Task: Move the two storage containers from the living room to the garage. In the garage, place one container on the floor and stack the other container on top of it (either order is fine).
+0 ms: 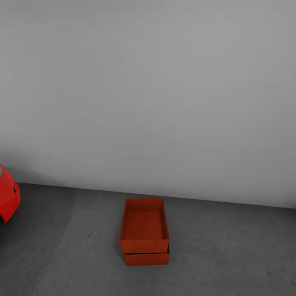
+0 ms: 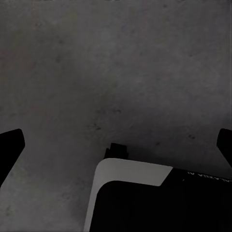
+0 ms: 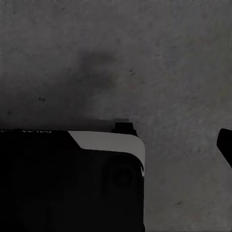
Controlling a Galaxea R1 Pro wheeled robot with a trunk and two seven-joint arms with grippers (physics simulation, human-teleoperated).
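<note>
L gripper (image 2: 116,145): fingers stood wide apart, nothing btwn them, pointing down at the dark grey concrete floor (image 2: 121,63), w/ part of the robot's black-and-white base (image 2: 145,198) below. R gripper: one fingertip (image 3: 225,144) showed, so spread can't be told. In the head view the two storage containers were stacked on the floor near the pale grey wall (image 1: 164,90): upper container (image 1: 144,226) sat on lower container (image 1: 146,259), slightly offset. Red car (image 1: 8,199) was at far left, well apart.
</note>
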